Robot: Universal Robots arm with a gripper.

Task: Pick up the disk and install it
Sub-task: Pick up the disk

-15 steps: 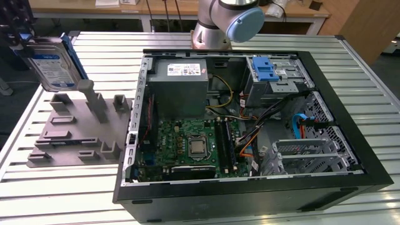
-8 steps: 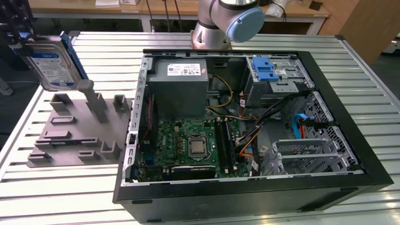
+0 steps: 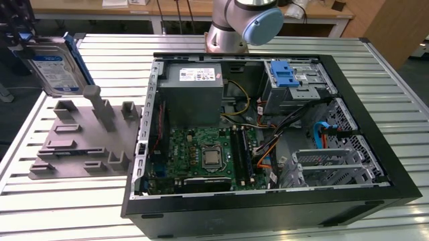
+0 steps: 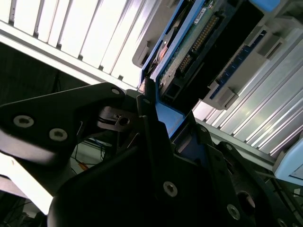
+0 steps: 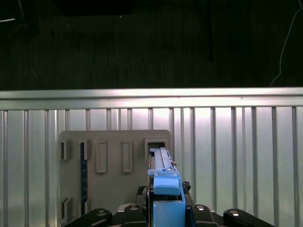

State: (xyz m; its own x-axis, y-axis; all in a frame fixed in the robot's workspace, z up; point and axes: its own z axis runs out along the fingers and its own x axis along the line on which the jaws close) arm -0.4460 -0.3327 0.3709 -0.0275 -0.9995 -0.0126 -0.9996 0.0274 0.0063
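**Desk:** Where is the disk, and who has it?

**Photographer:** The disk (image 3: 57, 68) hangs upright in the air at the exterior view's left. It is above the far corner of the grey fixture (image 3: 80, 145) and well apart from the open computer case (image 3: 375, 125). In the second wrist view the gripper (image 4: 165, 120) has its black fingers (image 4: 149, 123) clamped on one blue side rail, with the green circuit board facing the lens.

**Desk:** What could go wrong from here?

**Photographer:** As I judge it, the hold is narrow and on plastic at one edge. A jolt could make the disk pivot or slide in the grip. Inside the case, loose cables (image 3: 288, 125) run between the board and the lower drive cage (image 3: 328, 160), and one could snag a rail on the way in. A disk arriving tilted could jam against the cage walls or clip the case's rim.

**Desk:** Give me the count.

**Photographer:** There is one disk, one arm and one gripper. One grey fixture with several pockets sits on the slatted bench (image 3: 60, 201). One case lies open, holding one large grey box (image 3: 194, 95) with a white sticker. I can make out two metal cages. The upper one carries one blue latch (image 3: 285, 75).
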